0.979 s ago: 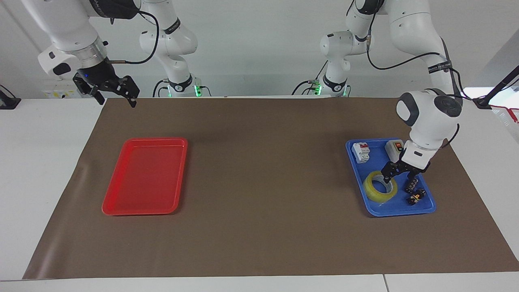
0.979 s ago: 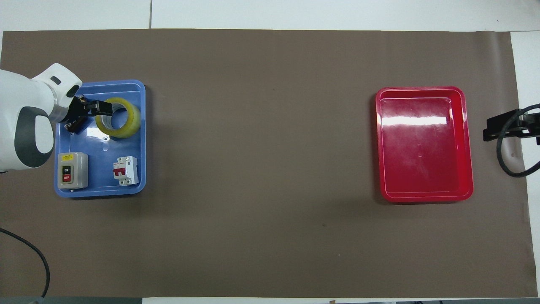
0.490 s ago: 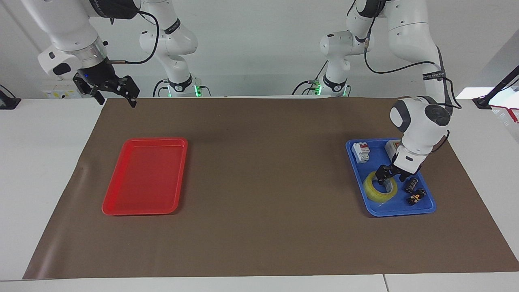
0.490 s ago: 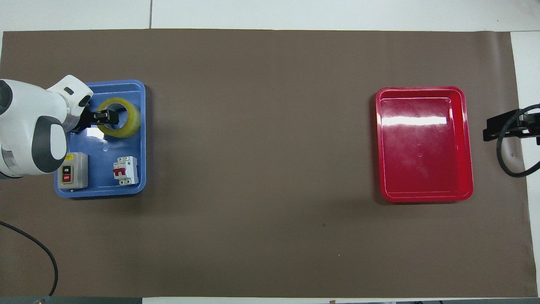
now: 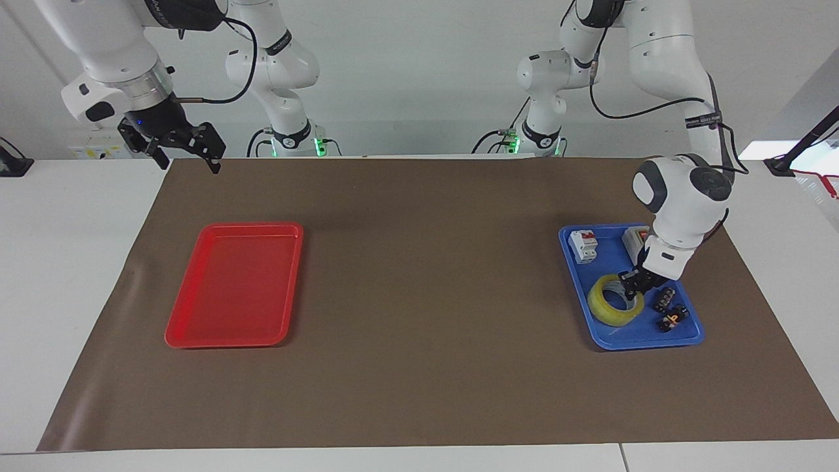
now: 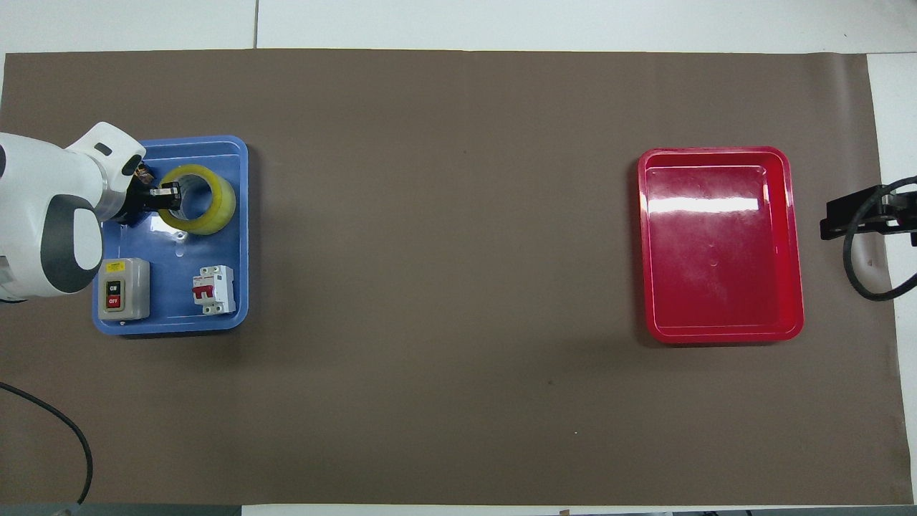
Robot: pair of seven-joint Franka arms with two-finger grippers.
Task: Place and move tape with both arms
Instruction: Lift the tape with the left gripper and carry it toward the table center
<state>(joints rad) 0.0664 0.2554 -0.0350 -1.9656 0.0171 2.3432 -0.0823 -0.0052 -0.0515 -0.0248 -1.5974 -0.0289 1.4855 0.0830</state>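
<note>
The tape (image 5: 608, 307), a translucent yellow roll, lies in the blue tray (image 5: 629, 342) at the left arm's end of the table; it also shows in the overhead view (image 6: 211, 211). My left gripper (image 5: 632, 287) is down in the tray with its fingers shut on the roll's wall, on the side toward the left arm's end (image 6: 168, 195). My right gripper (image 5: 188, 160) is open and empty, raised over the mat's edge at the right arm's end (image 6: 831, 218), and waits there.
The blue tray (image 6: 243, 236) also holds a grey switch box (image 6: 124, 288), a white breaker (image 6: 213, 290) and small black parts (image 5: 668, 309) beside the tape. A red tray (image 5: 229, 282) lies empty toward the right arm's end (image 6: 716, 244). A brown mat covers the table.
My left gripper has come down onto the tape and its fingers have closed from a wide spread onto the roll's wall. The right arm has not moved.
</note>
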